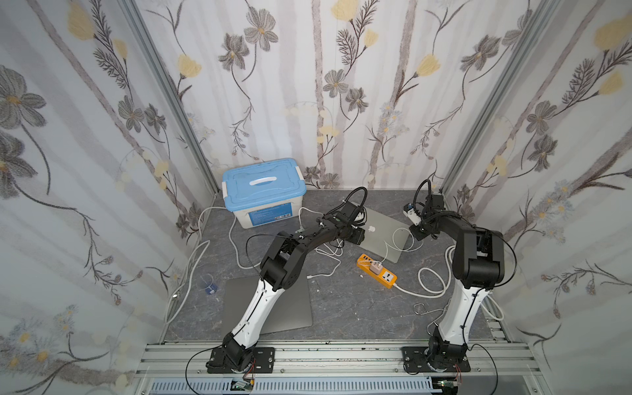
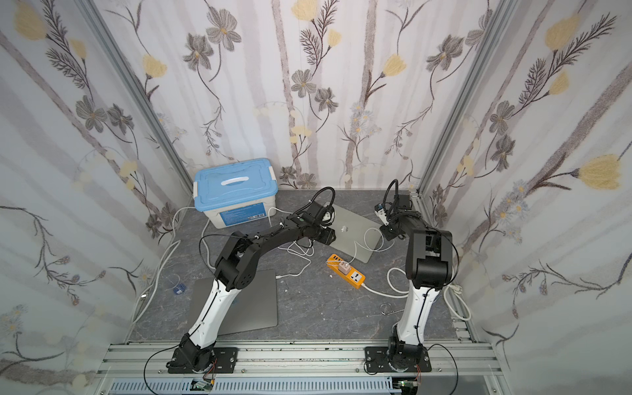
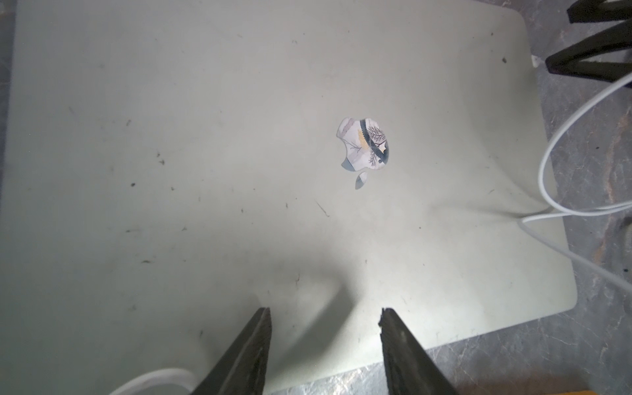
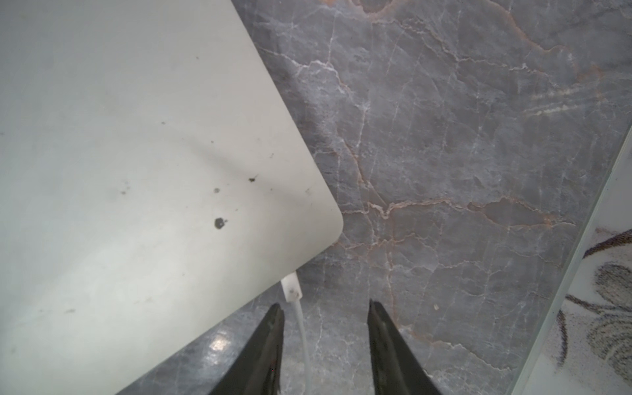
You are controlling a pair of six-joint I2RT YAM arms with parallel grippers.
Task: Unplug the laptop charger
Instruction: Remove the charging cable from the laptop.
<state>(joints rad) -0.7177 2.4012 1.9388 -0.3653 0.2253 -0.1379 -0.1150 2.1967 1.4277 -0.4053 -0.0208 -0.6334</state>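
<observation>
A closed silver laptop [image 1: 384, 239] lies at the back of the table, also in a top view [image 2: 355, 239]. The charger's white plug [image 4: 291, 288] sits against the laptop's [image 4: 136, 171] side edge near a corner. Its thin white cable [image 4: 302, 335] runs back between the fingers of my right gripper [image 4: 325, 307], which is open and just behind the plug, touching nothing. My left gripper [image 3: 323, 313] is open and hovers low over the laptop lid [image 3: 239, 136] near its edge. The cable [image 1: 393, 239] loops across the lid to a white adapter [image 1: 376, 267].
The adapter is plugged into an orange power strip [image 1: 376, 272] in front of the laptop. A blue-lidded box [image 1: 263, 191] stands at the back left. A second grey laptop [image 1: 297, 307] lies front left under my left arm. Loose white cables [image 1: 328, 253] trail over the table.
</observation>
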